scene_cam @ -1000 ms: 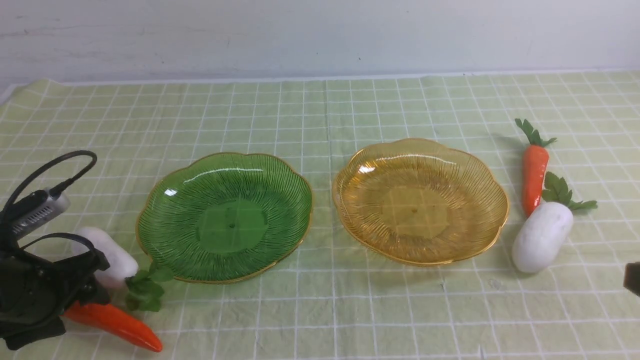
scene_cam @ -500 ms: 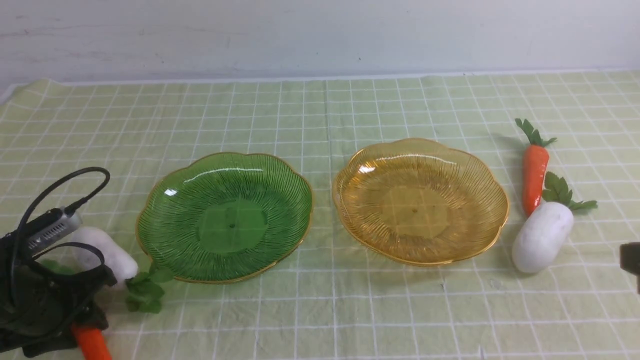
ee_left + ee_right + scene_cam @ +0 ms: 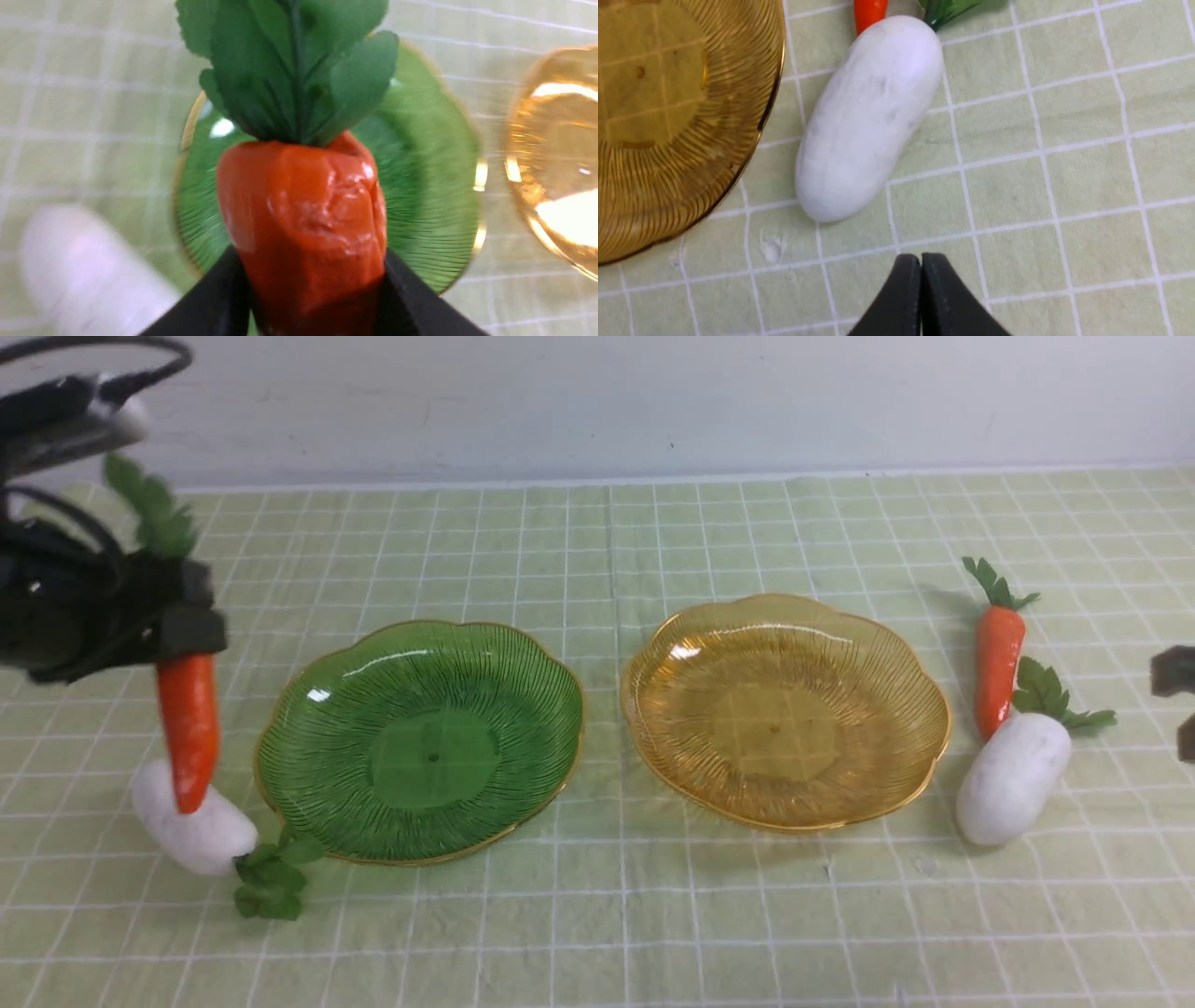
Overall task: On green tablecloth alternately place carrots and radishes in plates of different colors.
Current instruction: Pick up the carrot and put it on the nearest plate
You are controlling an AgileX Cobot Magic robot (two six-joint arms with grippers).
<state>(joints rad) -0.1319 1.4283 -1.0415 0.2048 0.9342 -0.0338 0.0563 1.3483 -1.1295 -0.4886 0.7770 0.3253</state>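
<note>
My front camera sits between the arms, facing forward and down across the green tablecloth (image 3: 653, 915) to the wall (image 3: 653, 401). The left wrist camera looks close past the left end effector (image 3: 310, 298) and its carrot (image 3: 303, 210) onto the green plate (image 3: 420, 210). The right wrist camera looks steeply down on the right radish (image 3: 868, 121) and amber plate (image 3: 691, 140), both also in front.

Green tablecloth (image 3: 597, 915): pale yellow-green, white grid, slightly wrinkled.
Green plate (image 3: 420, 644): left of the amber plate (image 3: 784, 616), close but apart.
Held carrot (image 3: 188, 728): gripped near its top by the left claw (image 3: 187, 639), tip down, leaves up, in front of the left radish.
Left radish (image 3: 191, 817): lying, leaves at the green plate's rim.
Right carrot (image 3: 998, 658): lying, tip beside the right radish.
Right radish (image 3: 1013, 779): lying just beside the amber plate.
</note>
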